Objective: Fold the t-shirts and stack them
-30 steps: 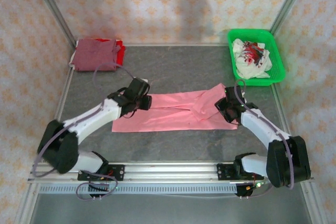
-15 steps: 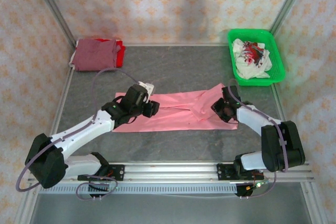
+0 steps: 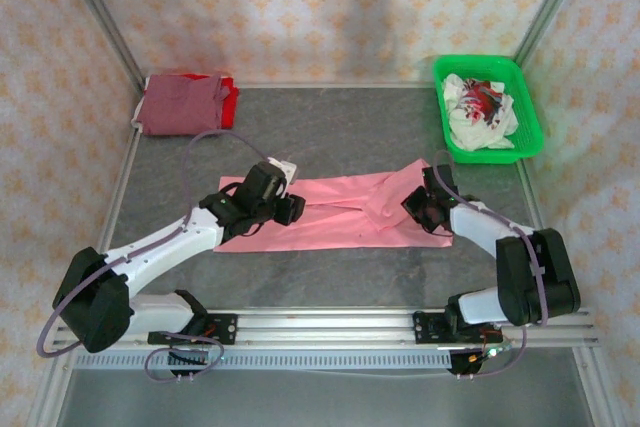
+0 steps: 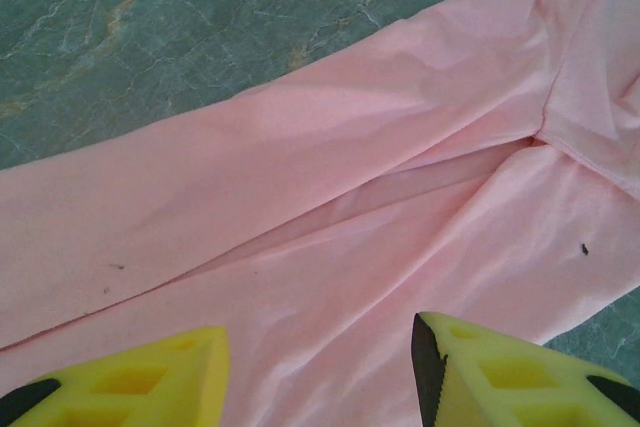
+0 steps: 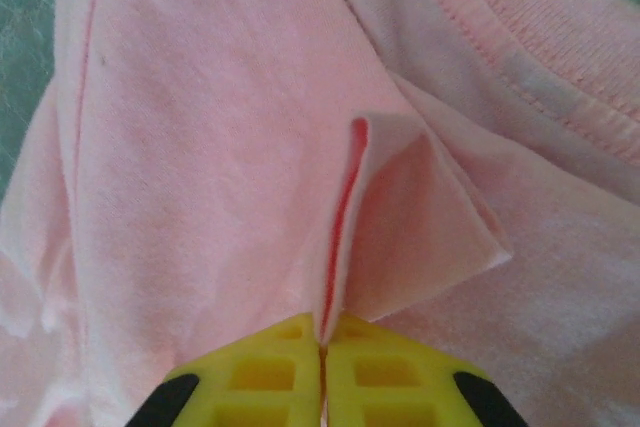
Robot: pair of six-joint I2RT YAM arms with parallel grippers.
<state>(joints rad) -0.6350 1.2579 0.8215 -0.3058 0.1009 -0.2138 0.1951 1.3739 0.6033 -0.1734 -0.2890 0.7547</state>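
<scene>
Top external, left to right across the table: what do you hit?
Maroon t-shirt → left end effector → right end effector → green basket. The salmon-pink t-shirt lies under both end effectors.

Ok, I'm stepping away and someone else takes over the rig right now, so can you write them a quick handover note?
Left end effector: open, over the left part of the pink t-shirt, holding nothing.
Right end effector: shut on a pinched fold at the shirt's right end.
Things: the pink t-shirt lies as a long strip in the middle. The maroon t-shirt sits folded in the far-left corner, with the red t-shirt showing at its right edge. The green basket, far right, holds crumpled white-and-red cloth.
Done: pink shirt folded lengthwise.
Left: fold it crosswise and add it to the stack.
</scene>
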